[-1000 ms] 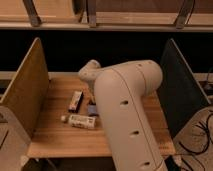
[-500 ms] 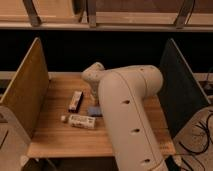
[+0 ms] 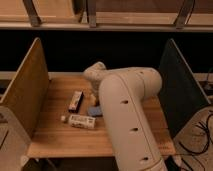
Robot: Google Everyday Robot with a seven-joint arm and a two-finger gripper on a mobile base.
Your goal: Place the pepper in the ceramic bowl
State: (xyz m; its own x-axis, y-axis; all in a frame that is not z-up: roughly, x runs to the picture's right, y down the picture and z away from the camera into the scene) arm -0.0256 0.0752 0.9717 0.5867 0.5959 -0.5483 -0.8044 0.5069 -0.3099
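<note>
The gripper [image 3: 93, 96] hangs from the big white arm [image 3: 125, 115] just behind the ceramic bowl [image 3: 95, 110], though I cannot tell how wide it stands or what it holds, the pepper is hidden from me, and one white carton [image 3: 75, 100] lies left of the bowl with a white bottle [image 3: 81, 121] just in front of the bowl.

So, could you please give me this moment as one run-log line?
gripper: low over table, just behind ceramic bowl, mostly hidden | pepper: not seen | white bottle: front-left of bowl
</note>
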